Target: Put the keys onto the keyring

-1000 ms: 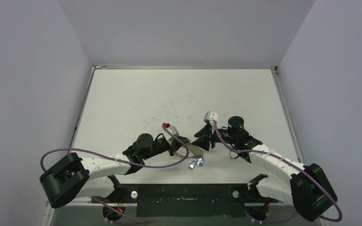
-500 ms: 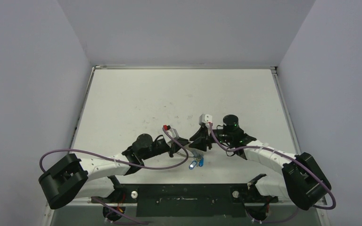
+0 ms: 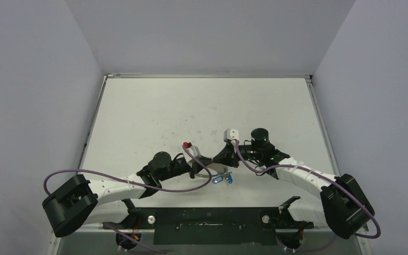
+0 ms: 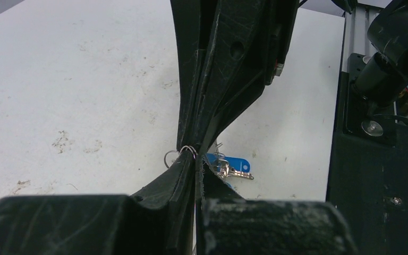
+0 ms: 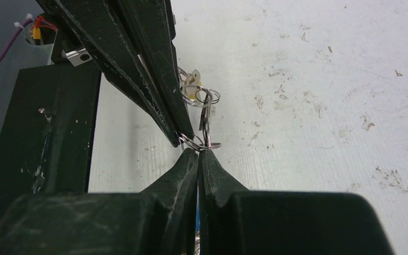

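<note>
Two grippers meet tip to tip low over the table, about midway along its near edge. On the left, the left gripper is fully closed, pinching the thin wire of the keyring. Facing it from the right, the right gripper is also shut tight, its tips nipping the same loop. Blue-headed keys hang on the keyring beside the tips, toward the near edge; whether they rest on the table I cannot tell.
</note>
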